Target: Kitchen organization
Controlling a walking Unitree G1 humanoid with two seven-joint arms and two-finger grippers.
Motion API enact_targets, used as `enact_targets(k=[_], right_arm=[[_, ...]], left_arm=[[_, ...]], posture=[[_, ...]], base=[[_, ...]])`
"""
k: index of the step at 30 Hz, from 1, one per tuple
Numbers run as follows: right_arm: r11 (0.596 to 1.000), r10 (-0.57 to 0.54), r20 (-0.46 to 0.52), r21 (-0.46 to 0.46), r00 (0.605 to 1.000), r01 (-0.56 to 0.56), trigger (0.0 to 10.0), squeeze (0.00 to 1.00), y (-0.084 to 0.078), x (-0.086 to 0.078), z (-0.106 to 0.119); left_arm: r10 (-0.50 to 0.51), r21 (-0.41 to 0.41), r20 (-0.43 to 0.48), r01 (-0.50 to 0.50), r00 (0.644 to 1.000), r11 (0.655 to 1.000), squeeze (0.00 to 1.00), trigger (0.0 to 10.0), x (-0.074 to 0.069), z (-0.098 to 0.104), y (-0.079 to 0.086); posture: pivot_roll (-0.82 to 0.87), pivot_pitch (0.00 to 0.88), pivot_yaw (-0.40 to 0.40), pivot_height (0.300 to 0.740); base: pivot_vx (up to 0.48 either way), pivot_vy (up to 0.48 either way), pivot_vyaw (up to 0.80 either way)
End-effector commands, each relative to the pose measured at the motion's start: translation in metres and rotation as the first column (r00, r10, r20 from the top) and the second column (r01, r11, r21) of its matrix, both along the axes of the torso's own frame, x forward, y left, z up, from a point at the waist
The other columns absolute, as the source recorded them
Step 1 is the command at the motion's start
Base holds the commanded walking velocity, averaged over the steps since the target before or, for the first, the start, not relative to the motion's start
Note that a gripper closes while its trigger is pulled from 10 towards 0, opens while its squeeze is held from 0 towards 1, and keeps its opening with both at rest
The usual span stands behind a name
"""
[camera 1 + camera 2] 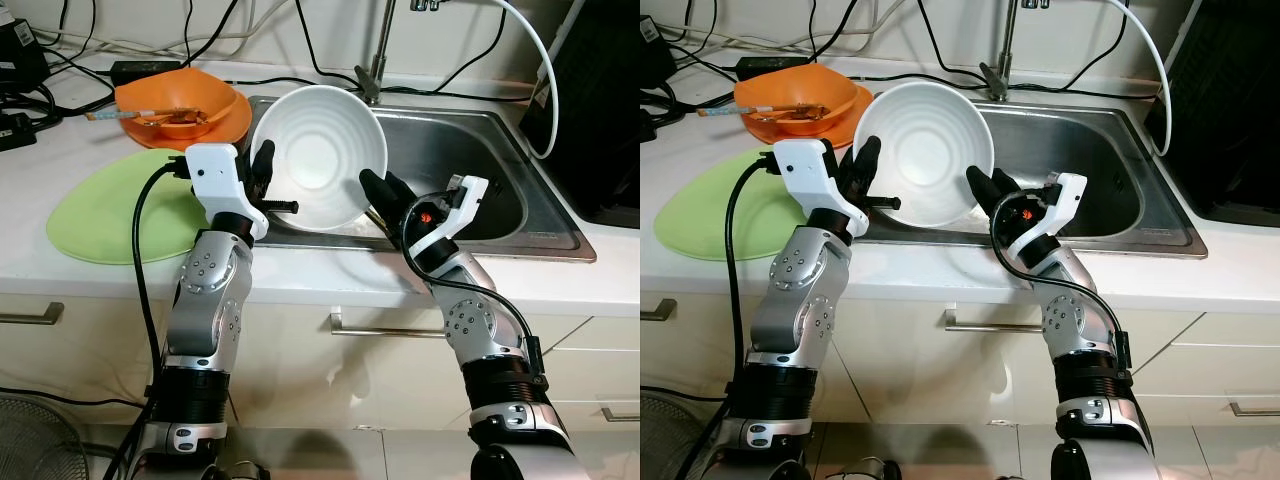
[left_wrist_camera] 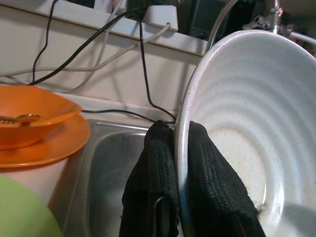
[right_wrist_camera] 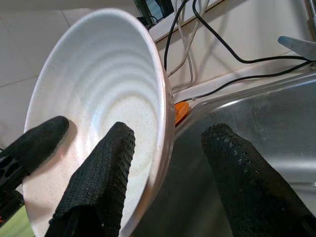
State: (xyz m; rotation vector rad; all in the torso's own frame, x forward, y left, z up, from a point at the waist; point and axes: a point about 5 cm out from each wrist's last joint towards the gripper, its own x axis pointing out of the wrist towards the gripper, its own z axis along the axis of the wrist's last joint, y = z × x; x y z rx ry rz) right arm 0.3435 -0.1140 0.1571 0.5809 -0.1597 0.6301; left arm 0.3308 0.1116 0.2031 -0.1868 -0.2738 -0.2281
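- I've got the white bowl [image 1: 320,160] up on edge over the near rim of the sink [image 1: 500,215], its hollow tipped toward my head camera;
- My left gripper [image 2: 180,163] is clamped on the bowl's rim, 1 finger inside the wall and 1 outside, both pressed tight to it;
- My right gripper [image 3: 170,148] straddles the opposite rim with its 2 fingers spread wide; 1 lies against the inner wall, the other stands apart from the outside, so it grips nothing yet;
- The bowl looks like glazed ceramic: stiff, fairly heavy for a 1-sided pinch, slick, and it would chip or break if it fell on the steel;
- The rim is the sensible place to hold, deep enough that the pads sit on the wall and not just the lip; I judge that closing the right side would steady it;
- On the counter beside my left arm sit an orange bowl [image 1: 178,100] on an orange plate [image 1: 235,118], and nearer me a green plate [image 1: 100,215]; that stack looks a likely home for the white one.
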Motion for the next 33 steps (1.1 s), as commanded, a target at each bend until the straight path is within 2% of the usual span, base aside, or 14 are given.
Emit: enact_targets(k=[1,8,9,10,11,12,23,24,26,27,33], right_arm=[[1.000,-0.005,-0.007,-0.014,1.000,0.004,10.0,0.00,-0.0002,-0.0007,-0.0011],[1.000,-0.013,-0.011,-0.014,1.000,0.013,10.0,0.00,-0.0006,-0.0002,-0.0018],[1.000,-0.015,-0.011,-0.014,1.000,0.015,8.2,0.00,-0.0008,-0.0001,-0.0018],[1.000,-0.020,-0.010,-0.013,1.000,0.020,0.5,0.00,-0.0014,-0.0001,-0.0017],[1.000,-0.020,-0.010,-0.013,1.000,0.020,0.5,0.00,-0.0014,-0.0001,-0.0017],[1.000,-0.019,-0.009,-0.014,1.000,0.019,0.0,0.00,-0.0013,-0.0001,-0.0015],[1.000,-0.014,-0.010,-0.019,1.000,0.014,0.0,0.00,0.0001,-0.0005,-0.0023],[1.000,-0.013,-0.010,-0.020,1.000,0.012,0.0,0.00,0.0006,-0.0006,-0.0023],[1.000,-0.012,-0.010,-0.020,1.000,0.012,0.0,0.00,0.0007,-0.0007,-0.0022],[1.000,-0.009,-0.011,-0.022,1.000,0.009,0.0,0.00,0.0010,-0.0007,-0.0025],[1.000,-0.012,-0.014,-0.026,1.000,0.012,0.0,0.00,0.0005,-0.0010,-0.0033]], left_arm=[[-0.046,0.001,0.042,0.046,0.998,0.999,0.00,10.0,-0.0042,0.0088,-0.0073],[-0.087,0.010,0.035,0.087,0.996,0.996,0.00,10.0,-0.0060,0.0066,-0.0124],[-0.089,0.011,0.034,0.088,0.995,0.996,0.00,10.0,-0.0061,0.0062,-0.0126],[-0.087,0.012,0.031,0.087,0.996,0.996,0.00,10.0,-0.0059,0.0056,-0.0124],[-0.087,0.012,0.031,0.087,0.996,0.996,0.00,10.0,-0.0059,0.0056,-0.0124],[-0.087,0.013,0.030,0.087,0.996,0.996,0.00,10.0,-0.0057,0.0055,-0.0121],[-0.074,0.047,0.023,0.073,0.997,0.996,0.00,10.0,-0.0051,0.0035,-0.0109],[-0.065,0.062,0.027,0.064,0.997,0.996,0.41,10.0,-0.0050,0.0035,-0.0102],[-0.060,0.073,0.030,0.057,0.998,0.996,0.41,10.0,-0.0048,0.0037,-0.0099],[-0.073,0.081,0.030,0.070,0.997,0.994,1.00,10.0,-0.0047,0.0031,-0.0105],[-0.072,0.089,0.035,0.069,0.997,0.994,1.00,10.0,-0.0056,0.0030,-0.0118]], posture=[[0.00,0.005,-0.014,0.740],[0.00,0.005,-0.013,0.740],[-0.01,0.006,-0.012,0.740],[-0.01,0.005,-0.012,0.740],[-0.01,0.005,-0.012,0.740],[-0.01,0.006,-0.012,0.740],[0.00,0.008,-0.013,0.740],[0.00,0.008,-0.013,0.740],[0.00,0.009,-0.014,0.740],[0.00,0.010,-0.014,0.740],[0.00,0.009,-0.014,0.740]], base=[[0.000,0.000,0.00],[0.000,0.000,0.00],[0.000,0.000,0.00],[0.000,0.000,0.00],[0.000,0.000,0.00],[0.000,0.000,0.00],[0.000,0.000,0.00],[0.000,0.000,0.00],[0.000,0.000,0.00],[0.000,0.000,0.00],[0.000,0.000,0.00]])
